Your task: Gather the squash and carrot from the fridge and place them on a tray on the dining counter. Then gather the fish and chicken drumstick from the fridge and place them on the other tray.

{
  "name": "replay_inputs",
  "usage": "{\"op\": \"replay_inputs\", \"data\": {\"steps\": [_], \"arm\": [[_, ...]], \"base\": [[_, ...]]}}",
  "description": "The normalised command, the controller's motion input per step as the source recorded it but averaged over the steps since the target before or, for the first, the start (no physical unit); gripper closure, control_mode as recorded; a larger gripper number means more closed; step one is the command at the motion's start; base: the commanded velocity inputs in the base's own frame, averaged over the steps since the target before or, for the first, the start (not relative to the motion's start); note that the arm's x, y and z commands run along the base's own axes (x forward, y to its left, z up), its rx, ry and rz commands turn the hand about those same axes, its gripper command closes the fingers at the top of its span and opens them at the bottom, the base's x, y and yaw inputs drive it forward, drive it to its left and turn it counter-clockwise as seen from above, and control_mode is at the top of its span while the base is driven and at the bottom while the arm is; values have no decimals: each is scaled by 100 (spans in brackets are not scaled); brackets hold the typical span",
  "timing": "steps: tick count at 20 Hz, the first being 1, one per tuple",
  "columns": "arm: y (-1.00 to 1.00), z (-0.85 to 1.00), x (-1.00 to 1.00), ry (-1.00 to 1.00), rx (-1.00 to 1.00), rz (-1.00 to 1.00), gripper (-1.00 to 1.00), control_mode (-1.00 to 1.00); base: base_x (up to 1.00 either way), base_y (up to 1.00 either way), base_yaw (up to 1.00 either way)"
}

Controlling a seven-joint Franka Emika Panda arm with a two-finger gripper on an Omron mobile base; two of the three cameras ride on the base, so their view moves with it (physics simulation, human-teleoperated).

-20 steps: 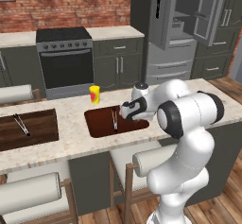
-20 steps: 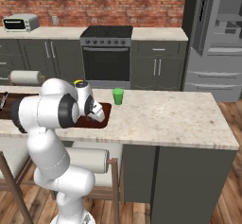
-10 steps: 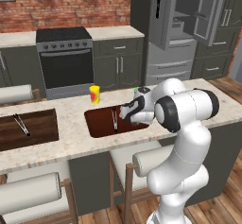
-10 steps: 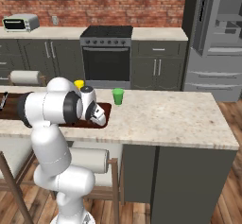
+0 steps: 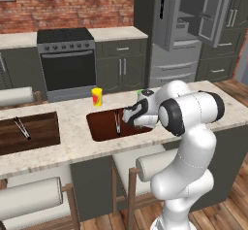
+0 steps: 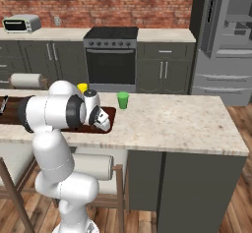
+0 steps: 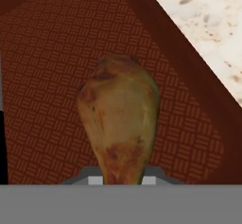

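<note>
In the hand view the chicken drumstick point(image 7: 118, 119), golden brown, is held by its narrow end in my gripper point(image 7: 122, 180), which is shut on it. Right under it lies the reddish-brown tray point(image 7: 47, 53) on the dining counter. From the left base view my gripper point(image 5: 130, 115) hangs low over the right part of that tray point(image 5: 101, 129). The right base view has my gripper point(image 6: 104, 122) at the tray's point(image 6: 109, 113) near edge. A second, darker tray point(image 5: 34, 137) lies further left. The squash, carrot and fish are out of view.
A thin grey utensil lies on each tray point(image 5: 117, 122) point(image 5: 20, 127). A yellow cup point(image 5: 97, 97) and a green cup point(image 6: 122, 100) stand behind the reddish tray. Stools point(image 5: 29, 202) line the counter's near side. The fridge point(image 5: 193, 25) stands open behind.
My hand has sunk a little closer to the reddish tray, still holding the drumstick, and the elbow has swung slightly. Nothing else has moved.
</note>
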Motion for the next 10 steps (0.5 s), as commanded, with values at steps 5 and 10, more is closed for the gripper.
{"op": "replay_inputs", "data": {"steps": [5,10], "arm": [[0,0,0,0,0,0,-100,-100],[0,0,0,0,0,0,-100,-100]], "base": [[0,0,0],[0,0,0]]}}
